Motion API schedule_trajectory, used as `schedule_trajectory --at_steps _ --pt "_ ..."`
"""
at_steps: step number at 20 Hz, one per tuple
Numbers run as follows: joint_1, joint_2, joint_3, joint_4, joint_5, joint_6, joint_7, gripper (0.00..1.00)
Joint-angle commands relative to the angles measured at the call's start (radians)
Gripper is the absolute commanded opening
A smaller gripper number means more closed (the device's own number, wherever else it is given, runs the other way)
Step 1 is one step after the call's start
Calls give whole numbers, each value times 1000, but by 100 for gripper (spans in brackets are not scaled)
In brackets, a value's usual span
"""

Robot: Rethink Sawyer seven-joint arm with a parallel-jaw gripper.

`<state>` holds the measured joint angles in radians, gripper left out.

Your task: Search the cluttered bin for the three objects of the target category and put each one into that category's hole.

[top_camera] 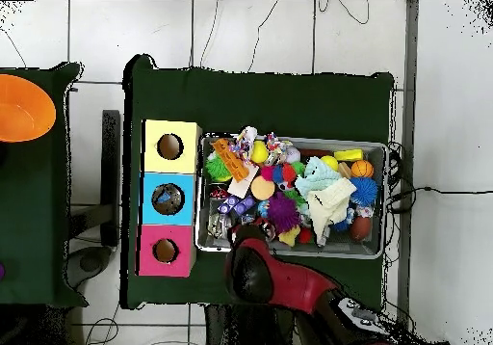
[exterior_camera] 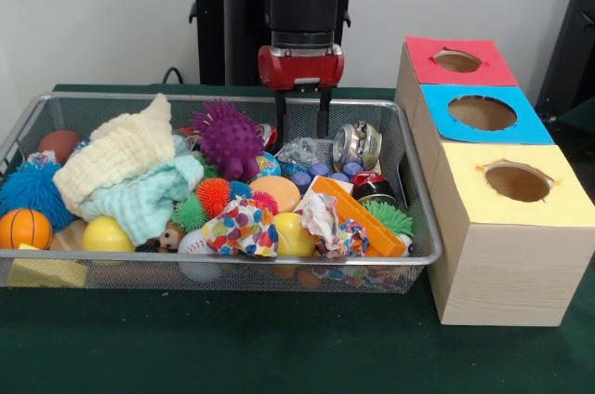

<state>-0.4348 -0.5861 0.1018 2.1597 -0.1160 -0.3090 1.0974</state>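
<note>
My gripper (exterior_camera: 301,124) hangs open and empty just behind the purple spiky ball (exterior_camera: 228,137) at the bin's (exterior_camera: 409,227) far edge — dropping here, I could snag that crinkly wrapper (exterior_camera: 299,151) — targets unclear.

Bin (exterior_camera: 420,227) packed rim to rim with toys; the three box holes (exterior_camera: 482,112) lie unobstructed from above.
</note>
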Motion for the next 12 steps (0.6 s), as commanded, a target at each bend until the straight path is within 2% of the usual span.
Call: schedule_trajectory --at_steps 1,5,12 --pt "-11 69 16 -11 -5 -89 292 100" --pt "23 185 -22 -41 5 -152 295 100" --pt "36 306 -38 -63 7 -238 305 100"
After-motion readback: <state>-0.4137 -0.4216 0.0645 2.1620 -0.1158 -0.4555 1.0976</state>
